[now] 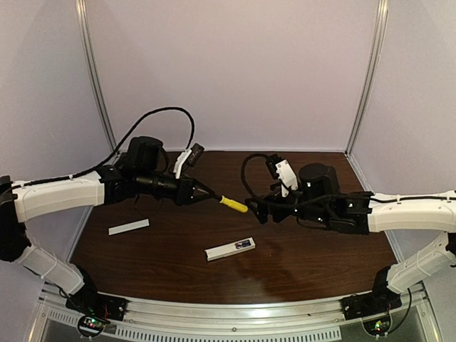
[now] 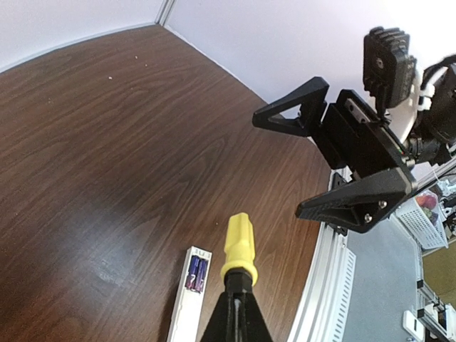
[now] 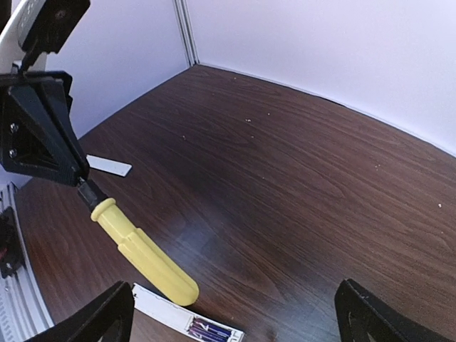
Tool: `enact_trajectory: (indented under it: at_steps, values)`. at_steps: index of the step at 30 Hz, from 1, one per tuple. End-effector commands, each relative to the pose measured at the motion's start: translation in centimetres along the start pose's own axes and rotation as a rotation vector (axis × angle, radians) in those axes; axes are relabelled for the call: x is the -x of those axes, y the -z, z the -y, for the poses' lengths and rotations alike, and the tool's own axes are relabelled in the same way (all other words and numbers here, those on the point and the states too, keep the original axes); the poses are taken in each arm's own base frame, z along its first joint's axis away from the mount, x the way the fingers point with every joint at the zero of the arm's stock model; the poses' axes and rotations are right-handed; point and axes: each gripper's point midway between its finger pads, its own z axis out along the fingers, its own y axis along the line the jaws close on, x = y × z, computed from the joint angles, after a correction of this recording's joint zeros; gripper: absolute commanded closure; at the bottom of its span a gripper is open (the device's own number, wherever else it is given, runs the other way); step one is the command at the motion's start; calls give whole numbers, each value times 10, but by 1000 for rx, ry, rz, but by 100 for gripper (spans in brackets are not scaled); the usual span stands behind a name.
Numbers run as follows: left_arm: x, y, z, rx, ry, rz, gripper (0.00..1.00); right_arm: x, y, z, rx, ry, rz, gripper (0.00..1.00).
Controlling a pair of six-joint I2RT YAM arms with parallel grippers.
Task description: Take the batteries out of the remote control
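- The left gripper (image 1: 201, 192) is clamping the dark shaft of the screwdriver (image 1: 234, 204), holding its yellow handle out over the table (image 1: 313, 263).
- The right gripper (image 1: 259, 208) is hovering just beyond the handle's end, jaws standing wide apart, seemingly not touching it.
- The remote control (image 1: 230, 249) is lying flat below, the batteries (image 2: 197, 272) sitting in its open recess.
- The cover (image 1: 129, 227) is resting well to its left.
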Motion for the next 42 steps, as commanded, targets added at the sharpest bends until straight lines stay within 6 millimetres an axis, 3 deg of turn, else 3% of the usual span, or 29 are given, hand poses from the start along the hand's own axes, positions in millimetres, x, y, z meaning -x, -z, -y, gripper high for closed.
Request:
enact_trajectory:
  at_steps: [1, 12, 25, 35, 42]
  values:
    - [23, 11, 12, -48, -49, 126, 100, 19, 8, -9, 132, -171, 43, 0]
    - [35, 23, 35, -157, -63, 226, 100, 32, 20, -16, 372, -397, 108, 0]
    - [51, 29, 59, -283, -86, 269, 100, 53, 39, -29, 548, -464, 201, 0]
    - [56, 29, 64, -325, -95, 295, 100, 61, 38, -36, 617, -494, 232, 1]
    - [54, 24, 63, -347, -78, 288, 100, 68, 36, -46, 703, -518, 241, 10]
